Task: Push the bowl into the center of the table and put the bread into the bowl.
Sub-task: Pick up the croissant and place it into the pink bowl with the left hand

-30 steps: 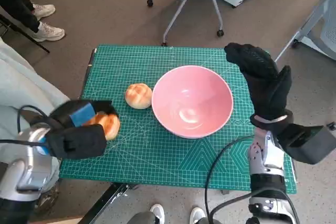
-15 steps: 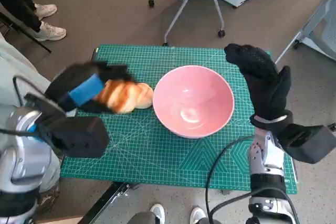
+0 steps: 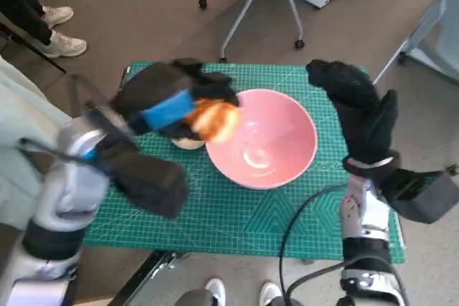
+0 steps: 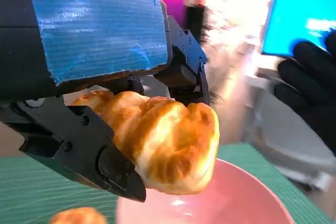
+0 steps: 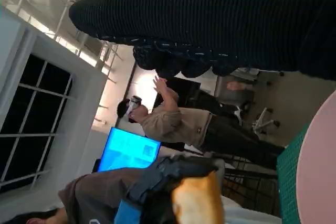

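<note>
While apparently over the bowl (image 3: 262,137) rim, left robot hand (image 3: 172,99) grips bread (image 3: 214,120)

the head view is evenly and brightly lit, and soft glare is seen inside the bowl (image 3: 262,137). the left hand (image 3: 172,98) and bread (image 3: 214,120) are smeared by motion blur. in the left wrist view the bread (image 4: 163,145) is sharp, the background washed out and unfocused. the right wrist view is backlit, the glove (image 5: 220,19) left dark.
</note>
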`<state>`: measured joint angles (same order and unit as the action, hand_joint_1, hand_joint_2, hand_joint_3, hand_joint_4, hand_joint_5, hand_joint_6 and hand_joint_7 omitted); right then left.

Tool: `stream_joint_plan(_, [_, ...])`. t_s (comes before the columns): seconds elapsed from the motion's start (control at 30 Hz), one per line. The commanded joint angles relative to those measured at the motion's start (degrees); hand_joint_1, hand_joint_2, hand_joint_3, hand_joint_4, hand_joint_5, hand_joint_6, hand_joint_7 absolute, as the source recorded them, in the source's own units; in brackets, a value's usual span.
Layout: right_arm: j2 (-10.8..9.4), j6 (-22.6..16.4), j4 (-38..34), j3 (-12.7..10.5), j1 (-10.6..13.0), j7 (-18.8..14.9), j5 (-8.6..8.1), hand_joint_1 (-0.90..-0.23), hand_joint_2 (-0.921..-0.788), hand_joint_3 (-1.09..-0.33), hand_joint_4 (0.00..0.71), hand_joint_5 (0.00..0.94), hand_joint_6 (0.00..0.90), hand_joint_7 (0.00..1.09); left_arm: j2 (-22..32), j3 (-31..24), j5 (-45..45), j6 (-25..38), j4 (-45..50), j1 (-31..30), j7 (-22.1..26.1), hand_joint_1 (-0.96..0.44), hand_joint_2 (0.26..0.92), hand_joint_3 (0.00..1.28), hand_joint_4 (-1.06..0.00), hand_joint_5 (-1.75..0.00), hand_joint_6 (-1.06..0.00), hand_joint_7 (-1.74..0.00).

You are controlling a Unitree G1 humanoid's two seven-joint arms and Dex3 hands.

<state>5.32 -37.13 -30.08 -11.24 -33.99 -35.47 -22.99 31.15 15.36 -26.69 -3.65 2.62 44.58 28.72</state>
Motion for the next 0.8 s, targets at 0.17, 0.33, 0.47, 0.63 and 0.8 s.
stream_joint_plan(0.17, [0.87, 0.9, 0.27, -0.53, 1.93, -0.14, -0.46, -0.684, -0.921, -0.758, 0.185, 0.001, 0.049, 0.53, -4.34, 4.29, -1.73, -6.57, -10.88, 7.4, -1.27, 0.0, 0.919, 0.01, -0.8, -1.07, -0.65, -1.12])
stream_joint_plan(0.33, [0.92, 0.78, 0.62, -0.57, 2.22, 0.44, -0.12, -0.679, -0.921, -0.758, 0.185, 0.001, 0.048, 0.53, -6.83, 6.32, -3.27, -9.11, -17.76, 10.2, -2.59, 0.0, 0.92, 0.01, -0.8, -1.06, -0.64, -1.14])
stream_joint_plan(0.47, [0.89, 0.58, 0.59, -0.64, 2.36, 0.87, 0.21, -0.676, -0.921, -0.757, 0.186, 0.001, 0.056, 0.53, -8.41, 7.82, -5.15, -10.34, -22.63, 11.86, -3.75, 0.0, 0.92, 0.02, -0.79, -1.07, -0.63, -1.15])
stream_joint_plan(0.63, [0.72, 0.34, 1.06, -0.46, 2.75, 1.5, 0.63, -0.676, -0.921, -0.756, 0.188, 0.002, 0.063, 0.53, -10.18, 9.57, -7.2, -10.84, -28.73, 13.84, -4.64, 0.0, 0.92, 0.04, -0.77, -1.11, -0.62, -1.14])
stream_joint_plan(0.8, [0.68, 0.16, 1.19, -0.39, 2.99, 1.96, 0.92, -0.676, -0.921, -0.755, 0.189, 0.002, 0.065, 0.53, -11.88, 10.01, -7.16, -10.4, -33.58, 14.5, -4.55, 0.0, 0.92, 0.06, -0.73, -1.18, -0.6, -1.13])
